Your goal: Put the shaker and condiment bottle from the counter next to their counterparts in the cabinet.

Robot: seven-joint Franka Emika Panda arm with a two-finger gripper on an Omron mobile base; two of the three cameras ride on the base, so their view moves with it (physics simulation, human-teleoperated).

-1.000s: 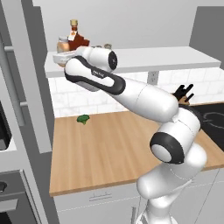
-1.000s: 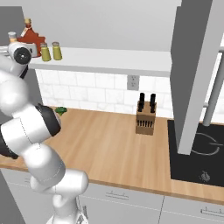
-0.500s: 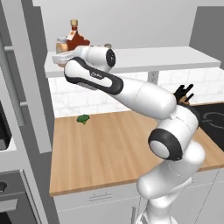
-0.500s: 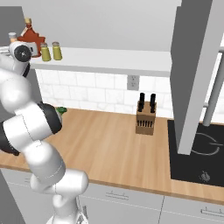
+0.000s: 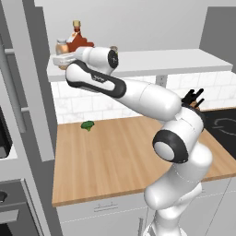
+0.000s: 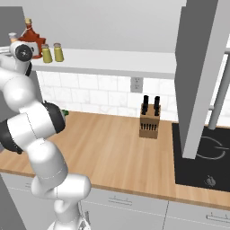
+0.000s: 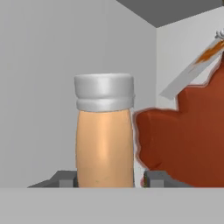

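The condiment bottle, orange-tan with a whitish-grey cap, stands upright between my fingertips in the hand view. My gripper is open around its lower part. Right beside it, to the right, is the dark-red maple-leaf bottle. From the left base view, the condiment bottle sits at the left end of the white cabinet shelf, just left of the maple-leaf bottle, with my gripper at the shelf's edge. Two olive-yellow shakers stand side by side on the shelf, right of the maple-leaf bottle.
A green broccoli piece lies at the back left of the wooden counter. A knife block stands against the tiled wall. A black cooktop is at the right, and a tall grey panel rises at the left.
The arm's upper joints have shifted slightly toward the shelf. The condiment bottle stays at the shelf's left end beside the maple-leaf bottle.
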